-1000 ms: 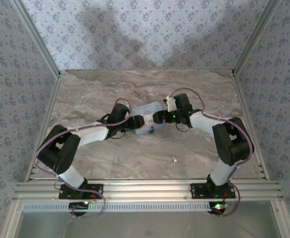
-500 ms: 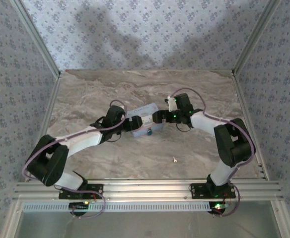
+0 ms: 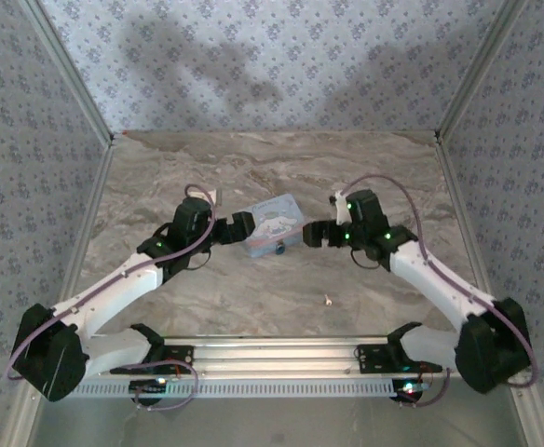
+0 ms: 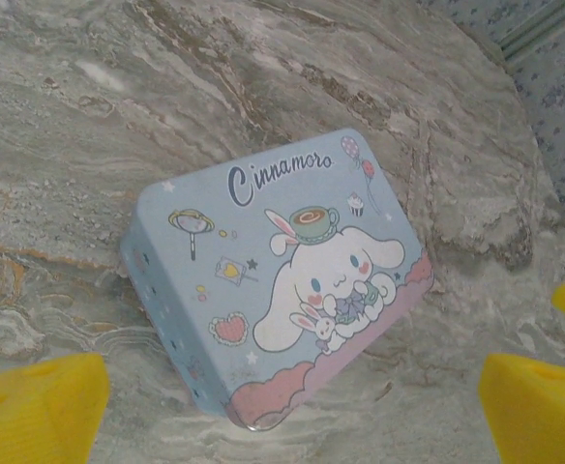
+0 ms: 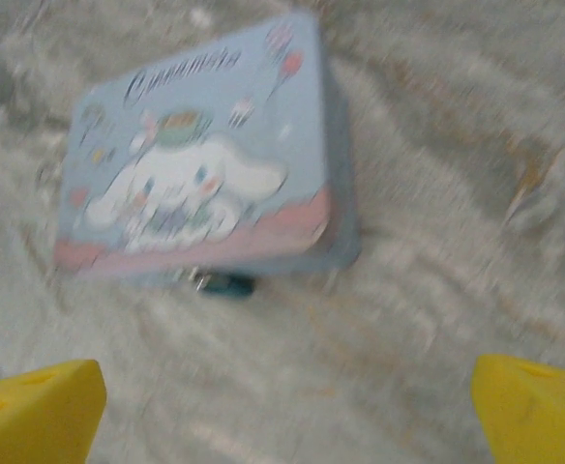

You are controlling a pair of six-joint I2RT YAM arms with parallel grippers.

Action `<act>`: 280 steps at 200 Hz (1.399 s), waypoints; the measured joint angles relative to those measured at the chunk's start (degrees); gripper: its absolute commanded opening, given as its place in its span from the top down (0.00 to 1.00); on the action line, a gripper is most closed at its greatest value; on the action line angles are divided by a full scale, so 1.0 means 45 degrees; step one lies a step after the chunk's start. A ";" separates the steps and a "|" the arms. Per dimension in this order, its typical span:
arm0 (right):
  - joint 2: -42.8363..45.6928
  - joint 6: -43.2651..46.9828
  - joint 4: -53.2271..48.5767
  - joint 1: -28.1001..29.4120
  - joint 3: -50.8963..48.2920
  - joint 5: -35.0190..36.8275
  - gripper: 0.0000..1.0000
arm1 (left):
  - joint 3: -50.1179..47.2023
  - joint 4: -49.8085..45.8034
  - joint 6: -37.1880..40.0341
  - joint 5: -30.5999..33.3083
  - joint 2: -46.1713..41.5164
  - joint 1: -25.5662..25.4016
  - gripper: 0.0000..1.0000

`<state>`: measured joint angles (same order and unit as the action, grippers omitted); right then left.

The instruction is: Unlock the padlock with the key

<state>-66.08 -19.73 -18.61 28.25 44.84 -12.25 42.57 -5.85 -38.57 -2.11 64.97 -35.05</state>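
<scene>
The tiny dark teal padlock point(image 3: 279, 249) lies against the near side of a light-blue cartoon tin point(image 3: 270, 223); the blurred right wrist view shows the padlock point(image 5: 226, 284) under the tin's point(image 5: 200, 188) pink edge. The small silvery key point(image 3: 328, 300) rests alone on the marble, nearer the arm bases. My left gripper point(image 3: 238, 227) stands just left of the tin, open and empty, its yellow fingertips point(image 4: 33, 411) wide apart above the tin point(image 4: 273, 271). My right gripper point(image 3: 310, 235) is just right of the tin, also open, with fingertips point(image 5: 536, 411) spread.
The marble tabletop point(image 3: 253, 298) is walled by patterned panels on three sides. An aluminium rail point(image 3: 272, 354) carrying both arm bases runs along the near edge. Bare marble stretches between the key and the tin.
Both grippers have drawn back from the tin, the left one leftward and the right one rightward, and both have risen higher. The tin, padlock and key stay put.
</scene>
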 measured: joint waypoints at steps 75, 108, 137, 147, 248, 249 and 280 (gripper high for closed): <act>0.2123 -0.3031 -0.3910 0.4736 -0.1977 0.2463 0.11 | -0.0243 -0.0024 0.0039 -0.0005 0.0049 0.0000 0.02; 0.1175 -0.3424 -0.4303 0.4765 -0.2229 0.2837 0.18 | -0.0243 0.0015 0.0039 -0.0083 0.0369 0.0000 0.02; 0.0083 -0.3245 -0.4245 0.4741 -0.2229 0.2880 0.27 | -0.0243 0.0010 0.0039 -0.0097 0.0452 0.0000 0.02; -0.0301 -0.3167 -0.4216 0.4745 -0.2205 0.2875 0.30 | -0.0243 0.0015 0.0039 -0.0097 0.0466 0.0000 0.02; -0.2317 -0.2841 -0.4260 0.5586 -0.1520 0.3468 0.46 | -0.0243 0.0010 0.0039 -0.0092 0.0670 0.0000 0.02; -0.2322 -0.2837 -0.4265 0.5591 -0.1515 0.3468 0.46 | -0.0243 0.0015 0.0039 -0.0092 0.0670 0.0000 0.02; -0.2472 -0.2798 -0.4255 0.5625 -0.1486 0.3560 0.52 | -0.0243 0.0010 0.0039 -0.0087 0.0670 0.0000 0.02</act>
<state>-77.21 -32.32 -37.76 53.56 38.15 3.77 41.47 -5.80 -38.39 -2.50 67.99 -35.05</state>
